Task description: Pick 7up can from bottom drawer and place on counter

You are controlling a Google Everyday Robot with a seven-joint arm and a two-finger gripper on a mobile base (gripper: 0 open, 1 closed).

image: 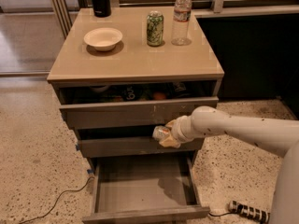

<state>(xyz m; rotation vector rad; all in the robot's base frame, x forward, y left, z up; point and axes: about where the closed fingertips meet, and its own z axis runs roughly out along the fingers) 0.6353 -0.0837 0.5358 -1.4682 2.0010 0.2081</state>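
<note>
My gripper (164, 135) hangs in front of the middle drawer, above the open bottom drawer (145, 185), at the end of the white arm coming from the right. It is shut on the 7up can (160, 132), a small silvery can held on its side, with its shiny end pointing left. The bottom drawer is pulled out, its grey inside bare except for the arm's shadow. The tan counter (135, 59) lies well above the gripper.
On the counter stand a cream bowl (103, 38), a green-patterned can (154, 28), a clear plastic bottle (181, 17) and a black bottle (100, 0) at the back. The top drawer (140, 111) is partly open with items inside. A power strip (247, 212) lies on the floor at right.
</note>
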